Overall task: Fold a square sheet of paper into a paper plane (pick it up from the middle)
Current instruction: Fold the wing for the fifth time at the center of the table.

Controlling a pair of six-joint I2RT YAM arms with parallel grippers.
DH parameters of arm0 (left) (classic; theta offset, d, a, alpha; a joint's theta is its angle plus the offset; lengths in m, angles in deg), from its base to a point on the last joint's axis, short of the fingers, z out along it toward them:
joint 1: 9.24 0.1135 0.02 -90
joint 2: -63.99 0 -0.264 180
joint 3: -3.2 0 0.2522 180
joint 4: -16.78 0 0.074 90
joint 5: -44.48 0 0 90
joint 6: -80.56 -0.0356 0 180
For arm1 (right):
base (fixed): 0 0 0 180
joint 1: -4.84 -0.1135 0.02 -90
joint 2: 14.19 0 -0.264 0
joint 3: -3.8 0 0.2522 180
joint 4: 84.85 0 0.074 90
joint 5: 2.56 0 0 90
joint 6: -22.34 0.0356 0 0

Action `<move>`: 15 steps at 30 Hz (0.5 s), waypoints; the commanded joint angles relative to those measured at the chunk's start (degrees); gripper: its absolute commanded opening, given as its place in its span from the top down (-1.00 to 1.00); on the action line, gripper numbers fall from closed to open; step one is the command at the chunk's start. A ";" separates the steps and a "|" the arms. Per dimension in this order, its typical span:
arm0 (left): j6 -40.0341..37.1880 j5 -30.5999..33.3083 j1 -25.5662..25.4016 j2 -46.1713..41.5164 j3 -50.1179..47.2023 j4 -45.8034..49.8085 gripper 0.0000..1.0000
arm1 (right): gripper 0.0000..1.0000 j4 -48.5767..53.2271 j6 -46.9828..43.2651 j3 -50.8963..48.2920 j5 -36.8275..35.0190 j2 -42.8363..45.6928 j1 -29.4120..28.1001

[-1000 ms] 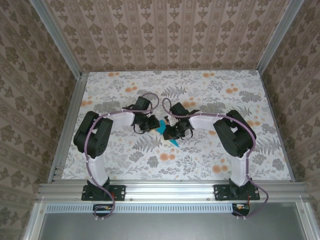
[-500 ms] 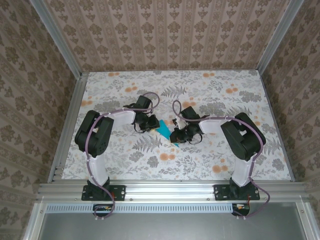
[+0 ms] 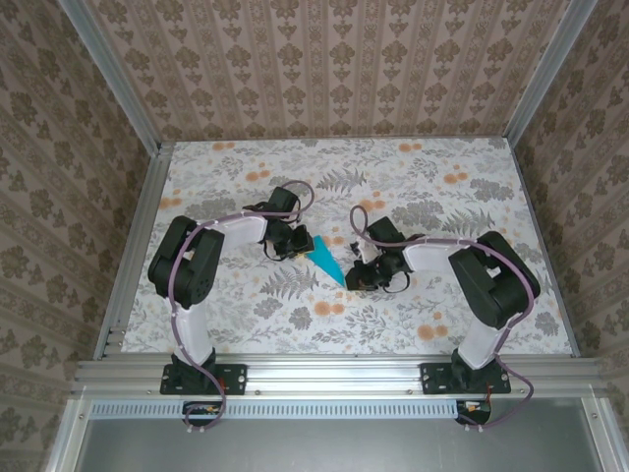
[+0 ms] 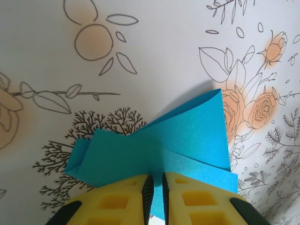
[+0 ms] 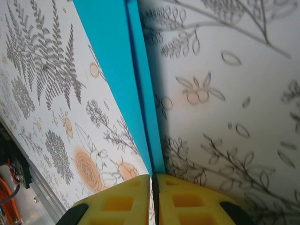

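Pinching plane (image 3: 326,258): left gripper (image 4: 154,182) clamps wide end, right gripper (image 5: 153,182) near tip; we judge it light, flimsy.

walls (image 3: 324,59): damask wallpaper | table (image 3: 246,315): floral cloth | frame (image 3: 334,372): aluminium

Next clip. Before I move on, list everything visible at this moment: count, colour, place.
paper plane: one, turquoise-blue, part-folded, mid-table, spanning between both grippers.
table: one, white cloth with grey and orange floral print, under the arms.
walls: three, beige patterned wallpaper, around the table.
frame: one, silver aluminium, along the table edges and corners.
cables: purple, along each arm.
left arm: one, black and white, near-left.
right arm: one, black and white, near-right.
left gripper: one, yellow, shut on the plane's wide end.
right gripper: one, yellow, shut on its pointed tip.
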 commanded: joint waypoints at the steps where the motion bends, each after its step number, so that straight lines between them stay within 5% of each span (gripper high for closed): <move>1: -0.87 7.02 0.49 3.34 -0.65 5.53 0.62 | 0.74 7.63 -1.43 -1.87 -2.01 1.83 0.15; 8: -1.62 4.41 0.30 1.37 0.91 4.07 0.59 | 0.65 5.12 -1.02 -1.48 -3.23 7.57 0.18; 15: -1.43 4.16 -0.56 -7.64 1.90 3.36 0.36 | 0.08 -0.13 0.12 -1.26 -13.81 14.17 0.28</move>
